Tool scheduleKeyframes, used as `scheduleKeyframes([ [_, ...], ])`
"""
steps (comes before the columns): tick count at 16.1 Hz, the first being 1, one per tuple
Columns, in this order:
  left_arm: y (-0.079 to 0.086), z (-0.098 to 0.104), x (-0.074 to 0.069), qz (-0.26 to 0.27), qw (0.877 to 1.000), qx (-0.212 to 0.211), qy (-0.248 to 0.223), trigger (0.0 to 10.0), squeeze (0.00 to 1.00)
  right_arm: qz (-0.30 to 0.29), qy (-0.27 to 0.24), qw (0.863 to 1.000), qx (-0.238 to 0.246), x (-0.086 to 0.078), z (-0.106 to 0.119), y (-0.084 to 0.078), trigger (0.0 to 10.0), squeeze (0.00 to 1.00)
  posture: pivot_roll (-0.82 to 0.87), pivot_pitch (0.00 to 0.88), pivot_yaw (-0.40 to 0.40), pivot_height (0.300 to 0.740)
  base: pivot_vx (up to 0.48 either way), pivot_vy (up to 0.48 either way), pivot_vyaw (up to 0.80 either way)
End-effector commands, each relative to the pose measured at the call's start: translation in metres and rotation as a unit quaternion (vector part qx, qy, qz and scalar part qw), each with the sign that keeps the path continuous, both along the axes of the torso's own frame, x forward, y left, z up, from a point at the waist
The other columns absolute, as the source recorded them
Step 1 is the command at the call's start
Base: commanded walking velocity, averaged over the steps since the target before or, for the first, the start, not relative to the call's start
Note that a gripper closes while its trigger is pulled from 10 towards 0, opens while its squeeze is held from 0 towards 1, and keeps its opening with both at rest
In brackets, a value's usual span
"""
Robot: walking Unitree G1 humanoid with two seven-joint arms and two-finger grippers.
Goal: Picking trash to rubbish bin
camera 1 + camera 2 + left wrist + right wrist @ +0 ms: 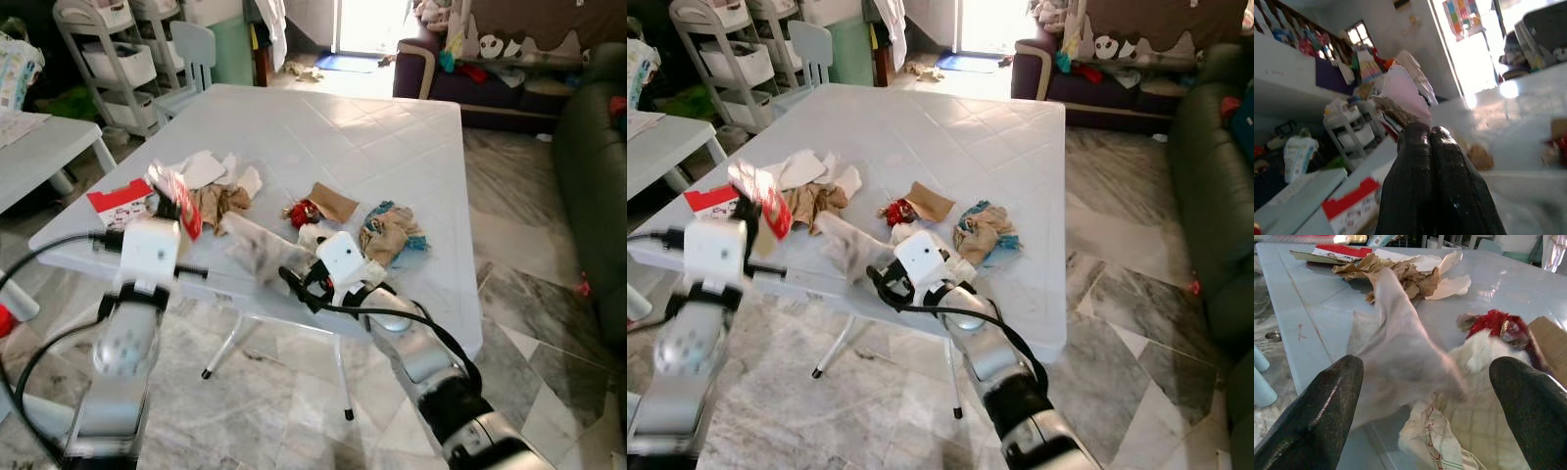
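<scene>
Trash lies along the near half of a white table [323,127]: white tissues [206,168], crumpled brown paper [220,201], a red wrapper [304,211], a cardboard scrap [333,201] and a beige and blue rag [392,233]. My left gripper [1429,129] is shut on a red and silver wrapper [178,194], held up over the table's near left corner. My right gripper [1425,363] is open at the table's front edge. Its fingers [1332,396] stand on either side of a translucent plastic bag [1396,347] and a white tissue [1474,396].
A red and white box [120,201] lies at the table's left edge. A second white table [39,147] stands at left, a shelf cart [108,59] and chair [191,59] behind. A dark sofa [598,176] lines the right. Marble floor lies around the table.
</scene>
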State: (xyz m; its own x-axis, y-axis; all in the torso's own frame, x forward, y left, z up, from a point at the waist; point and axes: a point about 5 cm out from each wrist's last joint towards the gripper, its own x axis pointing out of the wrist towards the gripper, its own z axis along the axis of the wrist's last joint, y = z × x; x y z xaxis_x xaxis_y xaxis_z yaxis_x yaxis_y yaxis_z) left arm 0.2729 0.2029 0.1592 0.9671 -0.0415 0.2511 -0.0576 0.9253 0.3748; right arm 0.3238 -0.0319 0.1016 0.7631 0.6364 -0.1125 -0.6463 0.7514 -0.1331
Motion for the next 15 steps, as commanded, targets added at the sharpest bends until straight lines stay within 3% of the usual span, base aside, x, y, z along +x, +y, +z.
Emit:
scheduleKeyframes([
  [1, -0.003, 0.002, -0.004, -0.008, 1.0, 0.009, 0.0, 0.0, 0.0, 0.0, 0.002, 1.0, 0.01, 0.003, 0.001, 0.003, 10.0, 0.0, 0.0, 0.0, -0.003, 0.74, 0.0, 0.0, 0.0],
  [2, -0.004, 0.002, -0.005, -0.009, 1.0, 0.008, 0.002, 0.0, 0.0, 0.0, 0.009, 1.0, 0.017, 0.003, 0.0, 0.004, 7.6, 0.0, 0.0, 0.0, -0.003, 0.74, 0.0, 0.0, 0.0],
  [3, -0.005, 0.002, -0.004, -0.009, 1.0, 0.007, 0.002, 0.0, 0.0, -0.002, 0.011, 1.0, 0.021, 0.005, -0.001, 0.004, 1.6, 0.0, 0.0, 0.0, -0.003, 0.74, 0.0, 0.0, 0.0],
  [4, -0.005, 0.003, -0.003, -0.009, 1.0, 0.005, 0.001, 0.0, 0.0, -0.002, 0.008, 1.0, 0.022, 0.005, -0.001, 0.005, 0.0, 0.0, 0.0, 0.0, -0.002, 0.74, 0.0, 0.0, 0.0],
  [15, -0.013, 0.007, 0.004, -0.014, 1.0, -0.013, -0.004, 0.0, 0.0, -0.021, -0.005, 0.998, 0.051, 0.009, -0.001, 0.003, 0.0, 0.0, -0.01, 0.0, 0.0, 0.74, 0.0, 0.0, 0.0],
])
